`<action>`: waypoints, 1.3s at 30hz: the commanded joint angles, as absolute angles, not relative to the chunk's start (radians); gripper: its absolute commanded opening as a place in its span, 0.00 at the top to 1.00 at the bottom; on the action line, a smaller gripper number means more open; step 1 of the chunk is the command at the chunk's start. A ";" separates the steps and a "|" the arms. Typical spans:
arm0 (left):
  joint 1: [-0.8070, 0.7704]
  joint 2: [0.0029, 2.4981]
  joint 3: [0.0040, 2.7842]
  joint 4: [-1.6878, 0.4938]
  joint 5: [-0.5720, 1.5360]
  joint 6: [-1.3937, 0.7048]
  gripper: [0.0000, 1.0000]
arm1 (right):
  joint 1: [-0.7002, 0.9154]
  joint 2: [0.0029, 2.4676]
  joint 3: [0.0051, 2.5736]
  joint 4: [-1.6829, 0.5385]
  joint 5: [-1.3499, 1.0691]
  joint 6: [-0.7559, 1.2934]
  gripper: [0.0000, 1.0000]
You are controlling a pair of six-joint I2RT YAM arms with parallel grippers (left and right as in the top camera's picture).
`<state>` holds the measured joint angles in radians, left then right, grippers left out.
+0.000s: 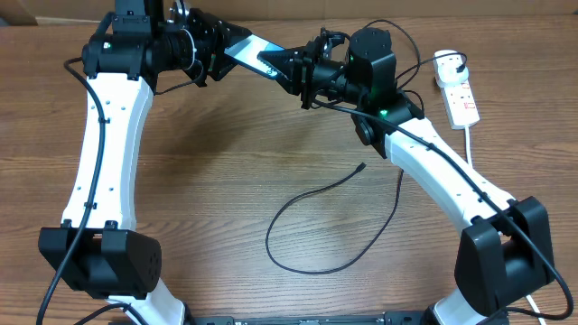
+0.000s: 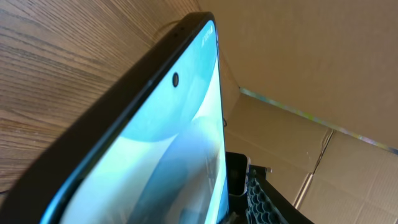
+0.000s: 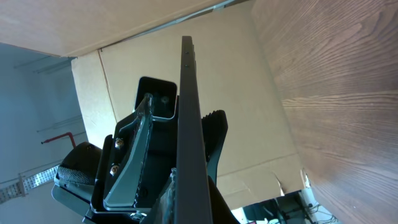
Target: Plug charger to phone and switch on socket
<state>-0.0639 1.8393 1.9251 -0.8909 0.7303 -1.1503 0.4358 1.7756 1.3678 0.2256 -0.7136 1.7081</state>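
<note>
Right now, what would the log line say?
phone: airborne | left fingers: closing on phone | right fingers: on phone | charger: tip loose on table

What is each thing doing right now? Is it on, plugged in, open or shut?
phone: screen lit, held up off the table, charger not in it.
charger: tip lying loose on the table; the other end looks plugged into the socket.
socket: a black plug sits in it; switch too small to tell.
left claw: closing on the phone.
right claw: shut on the phone.
</note>
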 commanded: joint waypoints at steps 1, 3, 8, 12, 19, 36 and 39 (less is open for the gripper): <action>-0.073 1.846 1.933 -0.878 0.778 -1.148 0.60 | 0.477 1.743 1.376 0.235 -0.742 1.702 0.95; -0.073 1.846 1.933 -0.878 0.779 -1.148 0.61 | 0.479 1.743 1.376 0.235 -0.743 1.702 0.95; -0.073 1.846 1.933 -0.878 0.778 -1.148 0.63 | 0.480 1.743 1.376 0.235 -0.753 1.702 0.94; -0.073 1.846 1.933 -0.878 0.778 -1.148 0.65 | 0.484 1.743 1.376 0.234 -0.754 1.702 0.94; -0.073 1.846 1.933 -0.878 0.778 -1.148 0.67 | 0.493 1.743 1.376 0.234 -0.756 1.702 0.94; -0.073 1.846 1.933 -0.878 0.778 -1.148 0.81 | 0.511 1.743 1.376 0.234 -0.761 1.702 0.90; -0.073 1.846 1.933 -0.878 0.778 -1.148 0.82 | 0.511 1.743 1.376 0.234 -0.761 1.702 0.90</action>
<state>-0.0631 1.8423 1.9240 -0.8951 0.7296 -1.1500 0.4824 1.7699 1.3678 0.2359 -0.7017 1.7088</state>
